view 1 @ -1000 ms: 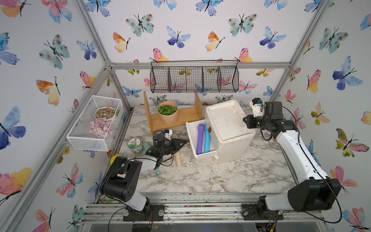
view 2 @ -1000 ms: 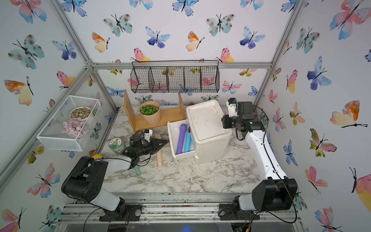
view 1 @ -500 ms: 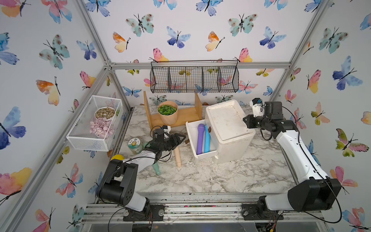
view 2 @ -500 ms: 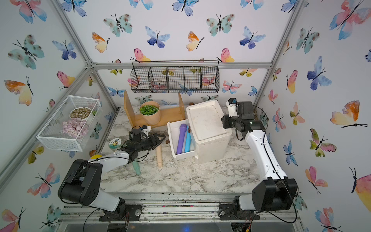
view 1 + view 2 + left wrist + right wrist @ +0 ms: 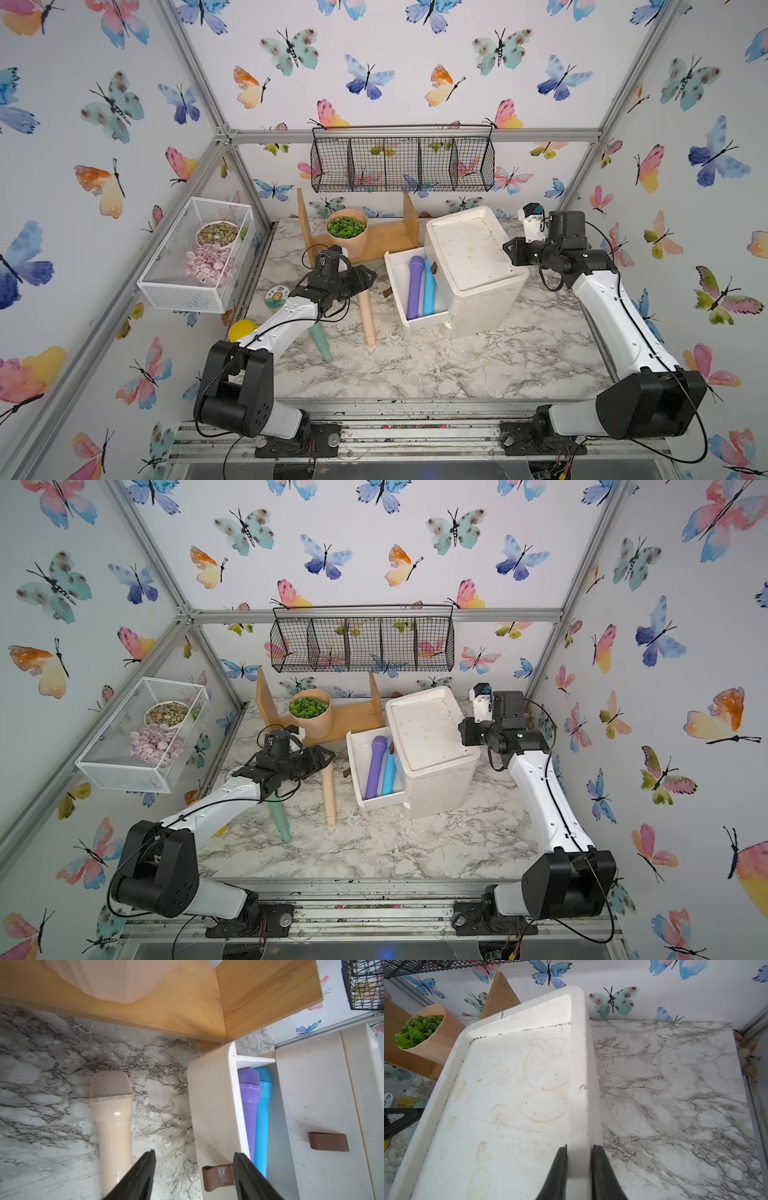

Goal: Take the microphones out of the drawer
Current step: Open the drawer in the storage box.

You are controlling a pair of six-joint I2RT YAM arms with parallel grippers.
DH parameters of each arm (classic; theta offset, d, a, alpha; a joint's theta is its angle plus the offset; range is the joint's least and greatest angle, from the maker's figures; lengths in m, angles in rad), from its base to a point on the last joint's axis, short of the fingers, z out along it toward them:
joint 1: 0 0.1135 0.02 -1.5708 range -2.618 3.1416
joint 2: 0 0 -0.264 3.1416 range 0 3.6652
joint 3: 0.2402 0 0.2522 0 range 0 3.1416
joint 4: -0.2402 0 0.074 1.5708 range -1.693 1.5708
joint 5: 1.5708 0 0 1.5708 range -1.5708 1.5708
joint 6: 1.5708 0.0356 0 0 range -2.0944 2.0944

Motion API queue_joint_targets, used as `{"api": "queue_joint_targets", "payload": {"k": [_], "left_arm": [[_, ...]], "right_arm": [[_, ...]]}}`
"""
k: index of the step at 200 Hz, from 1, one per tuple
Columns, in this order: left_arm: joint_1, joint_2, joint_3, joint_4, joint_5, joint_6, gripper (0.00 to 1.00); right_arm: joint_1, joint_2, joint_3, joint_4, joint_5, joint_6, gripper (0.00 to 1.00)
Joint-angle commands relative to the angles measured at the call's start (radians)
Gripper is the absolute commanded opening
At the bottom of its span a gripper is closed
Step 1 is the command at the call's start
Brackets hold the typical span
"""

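Observation:
The white drawer stands pulled out of the white cabinet. In it lie a purple microphone and a blue microphone, side by side. On the table left of the drawer lies a beige microphone. My left gripper hovers open and empty between that microphone and the drawer front. My right gripper is shut on the cabinet's top rim.
A teal microphone lies under my left arm, with a round tin and a yellow ball nearby. Behind stand a wooden shelf and a plant pot. A black wire basket hangs above.
My left gripper has drawn up and back from the drawer front; the beige microphone stays on the table. The right arm has not moved.

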Motion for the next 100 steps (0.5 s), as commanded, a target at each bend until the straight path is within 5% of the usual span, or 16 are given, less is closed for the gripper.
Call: {"api": "queue_joint_targets", "payload": {"k": [1, 36, 100], "left_arm": [[-0.001, -0.022, 0.054, -0.119, -0.073, 0.033, 0.64], [-0.053, 0.017, 0.183, -0.212, -0.102, 0.062, 0.64], [-0.302, 0.147, 0.457, -0.405, -0.371, 0.227, 0.64]], "right_arm": [[0.003, -0.001, -0.022, 0.077, -0.102, 0.088, 0.09], [0.004, -0.006, -0.028, 0.081, -0.102, 0.086, 0.09], [0.003, -0.001, -0.012, 0.068, -0.099, 0.086, 0.09]]}}
